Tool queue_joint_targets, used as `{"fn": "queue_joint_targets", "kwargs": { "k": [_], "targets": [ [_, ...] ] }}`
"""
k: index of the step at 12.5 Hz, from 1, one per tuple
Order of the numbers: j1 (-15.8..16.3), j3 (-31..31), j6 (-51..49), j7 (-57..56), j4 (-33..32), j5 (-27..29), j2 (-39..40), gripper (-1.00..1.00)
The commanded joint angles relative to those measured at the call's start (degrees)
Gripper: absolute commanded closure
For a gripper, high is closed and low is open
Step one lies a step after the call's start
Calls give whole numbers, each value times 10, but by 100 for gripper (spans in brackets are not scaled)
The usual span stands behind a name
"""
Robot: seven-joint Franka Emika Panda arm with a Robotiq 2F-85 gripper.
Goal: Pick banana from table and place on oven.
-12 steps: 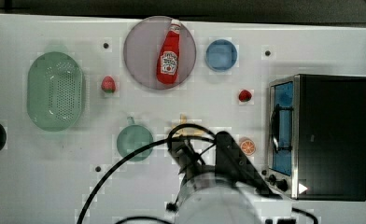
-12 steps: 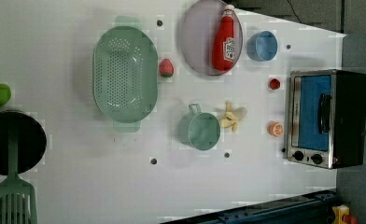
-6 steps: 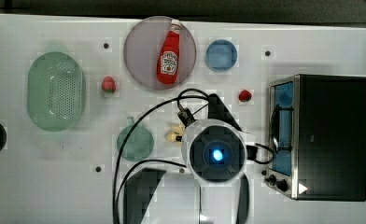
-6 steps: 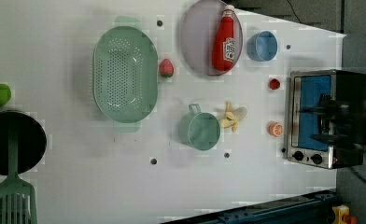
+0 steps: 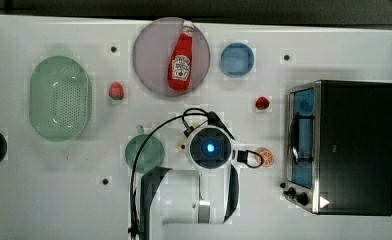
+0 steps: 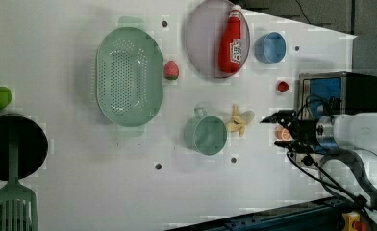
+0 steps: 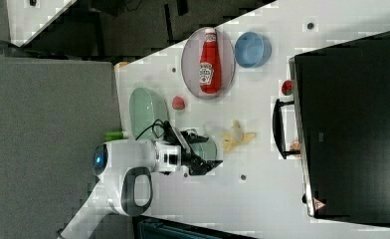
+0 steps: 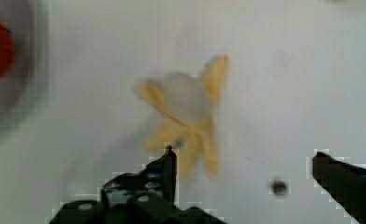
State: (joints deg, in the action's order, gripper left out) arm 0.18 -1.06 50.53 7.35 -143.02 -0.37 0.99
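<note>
arm: white Panda reached in from the top view's bottom edge, wrist turned straight down | hand (image 8: 242, 161): fingers (image 8: 165, 168) spread wide apart, holding nothing | height: hung above the table (image 5: 59, 200), not touching it

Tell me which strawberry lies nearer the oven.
The strawberry just off the oven's glass door in the top view. The other strawberry lies beside the green colander, far from it.
</note>
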Motion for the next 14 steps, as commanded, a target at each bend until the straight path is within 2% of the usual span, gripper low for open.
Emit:
{"fn": "queue_joint_targets", "kwargs": {
  "k": [1,9,10,14],
  "targets": [
    [-6,14,45,19,0,1,46,-100],
    [-6,22,192,20,2,1,178,-100],
    [-6,24,203,20,1,1,185,-93],
    [-6,25,207,21,4,1,187,6]
  ]
}}
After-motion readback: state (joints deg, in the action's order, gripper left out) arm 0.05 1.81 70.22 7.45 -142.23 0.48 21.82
